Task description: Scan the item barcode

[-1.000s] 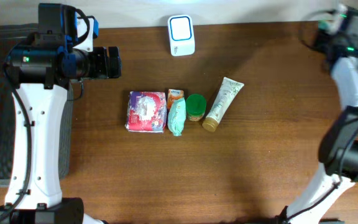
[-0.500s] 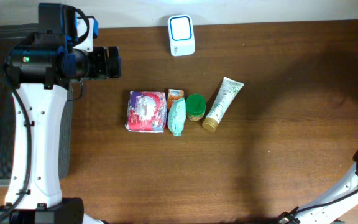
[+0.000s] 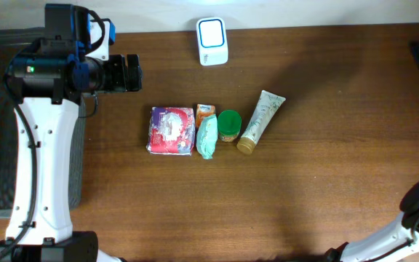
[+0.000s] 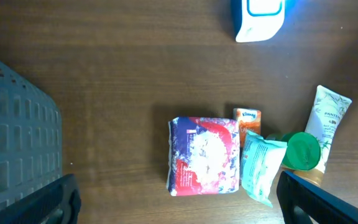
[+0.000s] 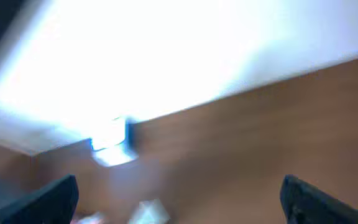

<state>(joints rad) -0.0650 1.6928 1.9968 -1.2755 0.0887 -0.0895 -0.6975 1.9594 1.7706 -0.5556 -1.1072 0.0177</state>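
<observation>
Mid table (image 3: pixel 304 189): items in a row, none picked up. L→R: red/white packet (image 3: pixel 171 130), teal wipes pack (image 3: pixel 206 137) touching it w/ small orange pack (image 3: pixel 205 110) just behind, green-lid jar (image 3: pixel 229 125), tube (image 3: pixel 261 121) lying tilted, cap end by the jar. L gripper (image 4: pixel 179 208) upper left of overhead frame, fingers wide apart, holding nothing; grey basket (image 4: pixel 11 124) at frame left. Far edge, top centre: scanner (image 3: pixel 212 41). R gripper (image 5: pixel 179 205): wrist view blurred, fingers spread wide, nothing btwn them.
</observation>
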